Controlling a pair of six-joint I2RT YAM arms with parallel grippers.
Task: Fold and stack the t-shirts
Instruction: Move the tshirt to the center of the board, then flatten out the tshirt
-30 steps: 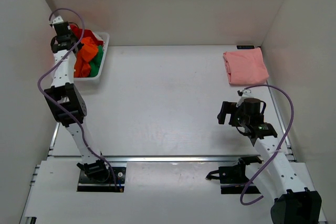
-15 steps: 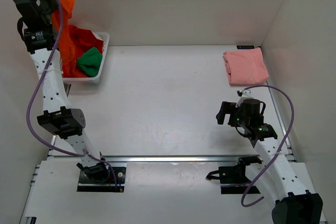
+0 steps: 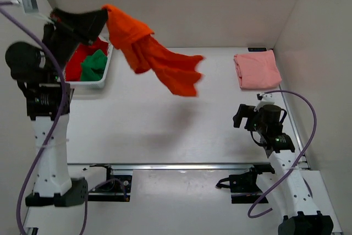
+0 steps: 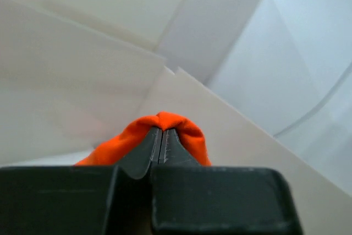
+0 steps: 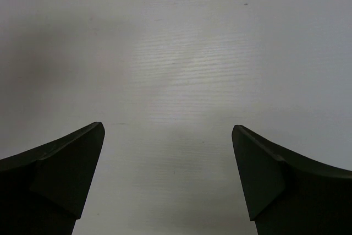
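My left gripper (image 3: 102, 17) is raised high at the upper left and shut on the bright orange t-shirt (image 3: 159, 61), which streams out to the right in mid-air above the table. In the left wrist view a bunch of the orange t-shirt (image 4: 190, 130) wraps the closed tips of that gripper (image 4: 163, 131). A red t-shirt (image 3: 77, 61) and a green t-shirt (image 3: 93, 65) lie in the white basket (image 3: 106, 74). A folded salmon pink t-shirt (image 3: 257, 70) lies at the back right. My right gripper (image 3: 238, 116) hovers low over bare table, open and empty, as the right wrist view (image 5: 168, 136) confirms.
White walls close in the table at the back and both sides. A small black tag (image 3: 256, 49) sits at the back edge by the pink shirt. A metal rail (image 3: 181, 165) runs along the near edge between the arm bases.
My left arm has lifted the orange t-shirt out of the basket and swung it right, so it flies out over the table. The right arm shifted slightly right.
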